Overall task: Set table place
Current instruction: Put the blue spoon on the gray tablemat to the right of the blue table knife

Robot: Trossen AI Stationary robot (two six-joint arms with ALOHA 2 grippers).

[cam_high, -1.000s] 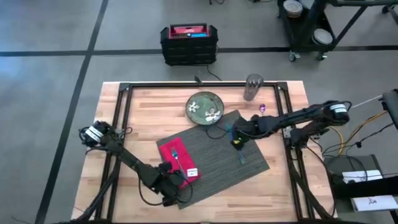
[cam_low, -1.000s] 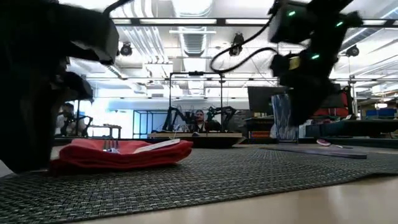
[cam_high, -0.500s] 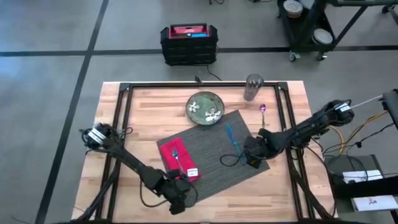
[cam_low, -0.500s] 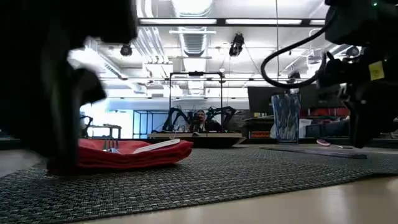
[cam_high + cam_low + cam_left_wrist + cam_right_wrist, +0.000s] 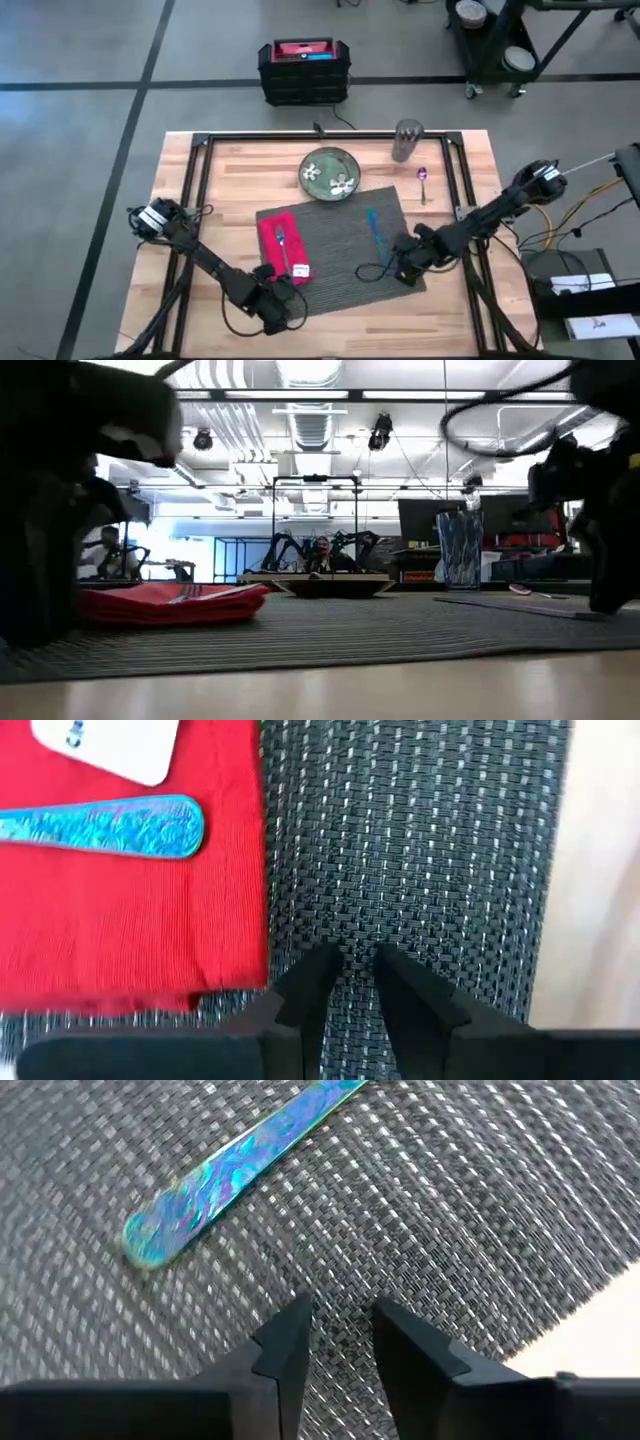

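— Black fingertips of the left gripper [image 5: 350, 965], drawn almost together, pinching the weave of the placemat [image 5: 340, 250] near its front left corner, just beside the red napkin [image 5: 280, 255].

— And the right gripper [image 5: 340, 1320]?

— Same again: narrow gap, tips down, nipping the mat at its front right corner, close to the butt of a blue patterned utensil handle [image 5: 240, 1170].

— On the napkin?

— Another blue handle [image 5: 100, 828] and a white tag [image 5: 110, 745], both lying flat.

— Farther out?

— Light-wood table [image 5: 230, 180], plank seams, black rail frame. Green plate [image 5: 329, 172] just touching the mat's far edge; tall glass [image 5: 407, 140] and small spoon [image 5: 423, 180] on bare wood off to the right, well apart from the mat.

— Beyond the table?

— Grey floor with dark lines, black-and-red case [image 5: 304, 68] behind the far edge. From table height: strip lights overhead, another arm rig far back, with a person [image 5: 320, 550] at it.

— And the mat itself?

— Dark grey, finely ribbed, rectangular, much wider than the plate. Lying flat in the table's middle, edges at a slight slant to the table's, napkin on its left part, long utensil on its right.
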